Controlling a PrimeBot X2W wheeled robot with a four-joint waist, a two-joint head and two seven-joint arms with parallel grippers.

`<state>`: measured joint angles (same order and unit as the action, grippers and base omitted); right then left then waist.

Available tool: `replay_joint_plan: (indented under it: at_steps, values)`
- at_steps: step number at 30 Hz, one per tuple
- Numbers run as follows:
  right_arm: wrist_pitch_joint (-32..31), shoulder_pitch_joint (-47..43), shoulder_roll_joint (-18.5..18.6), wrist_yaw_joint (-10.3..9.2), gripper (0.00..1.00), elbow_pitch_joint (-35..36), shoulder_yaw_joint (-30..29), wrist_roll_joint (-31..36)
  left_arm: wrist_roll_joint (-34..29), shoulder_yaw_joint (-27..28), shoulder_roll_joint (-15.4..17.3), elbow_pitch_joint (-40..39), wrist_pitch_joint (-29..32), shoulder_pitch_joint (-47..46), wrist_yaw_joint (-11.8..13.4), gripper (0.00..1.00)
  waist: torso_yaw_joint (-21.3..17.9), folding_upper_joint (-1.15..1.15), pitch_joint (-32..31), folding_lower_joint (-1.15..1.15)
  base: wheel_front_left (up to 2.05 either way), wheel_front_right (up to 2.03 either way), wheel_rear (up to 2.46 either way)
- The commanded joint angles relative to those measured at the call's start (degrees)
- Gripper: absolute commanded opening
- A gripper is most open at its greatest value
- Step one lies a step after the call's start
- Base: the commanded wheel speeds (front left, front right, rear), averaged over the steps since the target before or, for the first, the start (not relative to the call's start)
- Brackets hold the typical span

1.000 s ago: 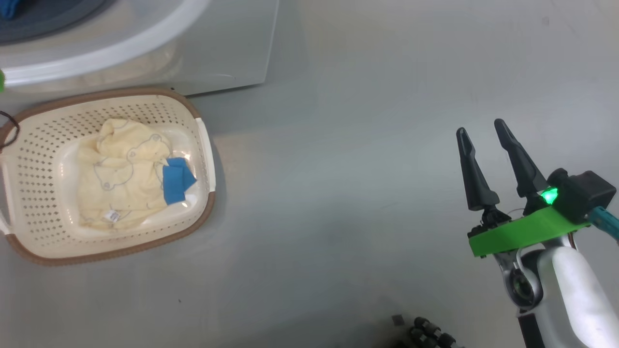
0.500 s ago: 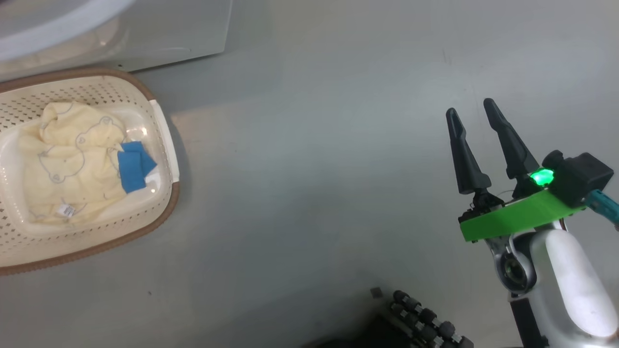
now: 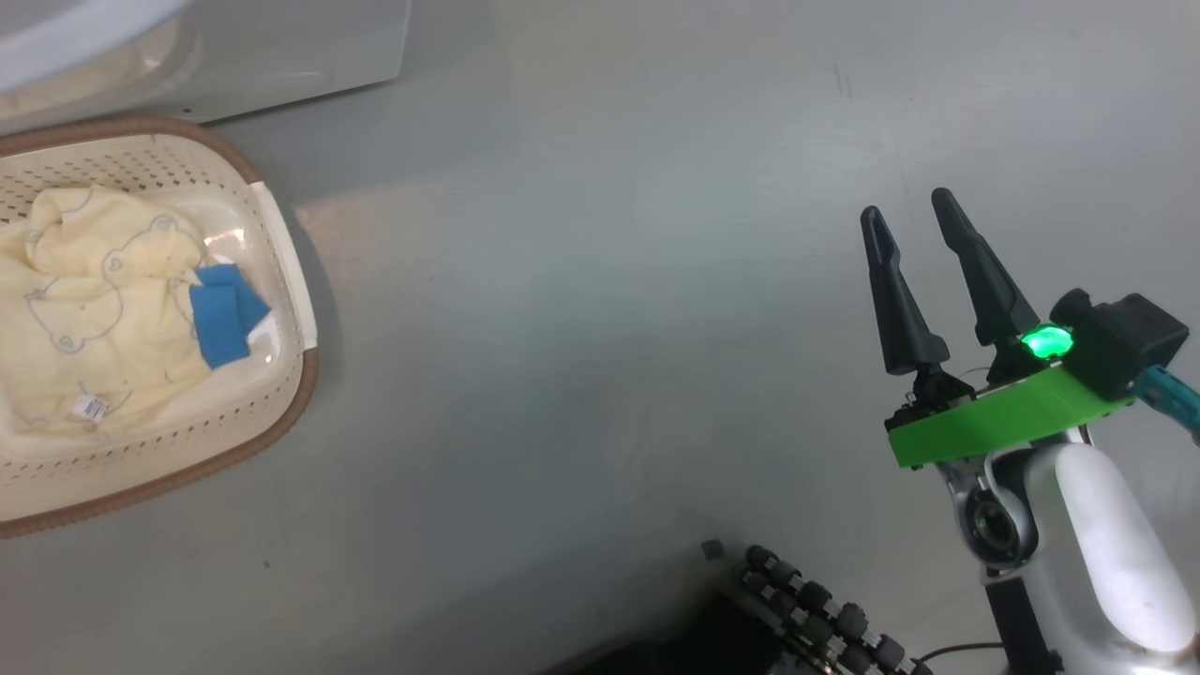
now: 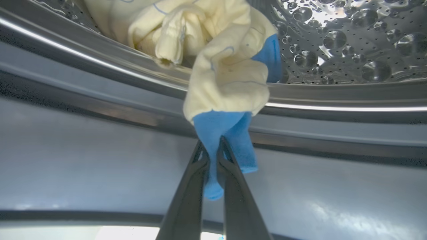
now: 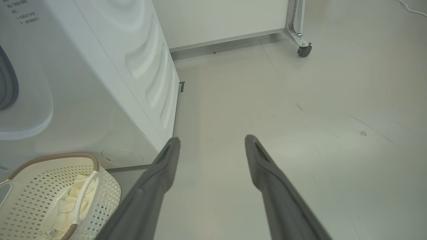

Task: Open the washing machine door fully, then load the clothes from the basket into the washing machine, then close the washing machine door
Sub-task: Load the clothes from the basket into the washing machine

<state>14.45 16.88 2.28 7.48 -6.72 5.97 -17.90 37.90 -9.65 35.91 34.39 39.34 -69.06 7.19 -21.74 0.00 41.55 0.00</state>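
Observation:
In the left wrist view my left gripper [image 4: 212,146] is shut on the blue end of a pale yellow garment [image 4: 227,76]. That garment hangs over the lip of the washing machine's steel drum [image 4: 350,43], with more yellow cloth lying inside. The cream basket [image 3: 281,412] sits on the floor at the left, below the white washing machine [image 3: 281,47], and holds yellow bear-print clothes [image 3: 84,309] and a blue piece [image 3: 220,314]. My right gripper [image 3: 905,206] hovers open over bare floor, far right of the basket. The washing machine door is out of view.
The right wrist view has the open right gripper [image 5: 212,138], the washing machine's side [image 5: 100,83] and the basket [image 5: 53,156] at the lower left. A white panel on a caster wheel [image 5: 303,50] stands behind. My base's dark rollers [image 3: 816,609] show at the bottom.
The head camera has swung, so the basket and the washing machine have slid toward the left edge of the picture. The right gripper stays open in about the same place.

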Motion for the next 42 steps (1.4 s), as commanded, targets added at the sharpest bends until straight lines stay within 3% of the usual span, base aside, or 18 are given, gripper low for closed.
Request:
replay_joint_plan:
  at_steps: [1,8,16,21,22,23,24,35,42]
  values:
    - [0.54,-0.2,0.6,0.01,1.0,1.36,0.84,-0.55,-0.16,1.72,3.85,-2.21,-0.41,-1.89,0.32,0.0,0.1,0.0,0.12,0.0,0.0,0.0,0.0]
    - [0.54,0.52,0.6,0.01,1.0,1.74,1.42,-1.04,-3.16,1.39,5.65,-3.52,-7.95,-3.63,-0.6,0.0,-0.48,0.0,1.45,0.0,0.0,0.0,0.0]
    - [0.54,1.31,0.6,0.01,1.0,2.44,2.66,-2.64,-8.25,1.75,9.29,-3.01,-20.13,-8.07,-0.47,0.0,-3.92,0.0,5.23,0.0,0.0,0.0,0.0]
    - [0.54,1.19,0.6,0.01,1.0,2.25,3.47,-3.6,-9.82,1.67,10.46,-1.04,-27.36,-11.05,-2.29,0.0,-5.59,0.0,6.88,0.0,0.0,0.0,0.0]
    - [0.54,1.19,0.6,0.01,1.0,2.17,3.57,-3.72,-10.0,1.69,10.53,-0.34,-28.69,-11.59,-2.57,0.24,-5.77,0.0,7.05,0.0,0.0,0.0,0.0]
    - [0.54,1.21,0.6,0.01,1.0,2.14,3.62,-3.78,-10.2,1.56,10.54,0.46,-29.69,-12.06,-2.85,0.88,-5.87,0.0,7.2,0.0,0.0,0.0,0.0]
    - [0.54,1.23,0.6,0.01,1.0,2.13,3.65,-3.8,-10.66,1.27,10.66,1.27,-30.6,-12.51,-3.02,1.0,-5.92,0.0,7.3,0.0,0.0,0.0,0.0]
    - [0.54,2.12,0.6,0.01,1.0,2.29,2.94,-3.29,-10.41,-0.13,8.39,9.14,-34.95,-15.96,-5.17,1.0,-4.81,0.0,6.96,0.0,0.0,0.0,0.0]
    - [0.54,2.22,0.6,0.01,1.0,2.18,2.1,-3.06,-8.4,0.72,5.99,11.27,-38.96,-12.31,-5.13,1.0,-3.28,0.0,4.7,0.0,0.0,0.0,0.0]
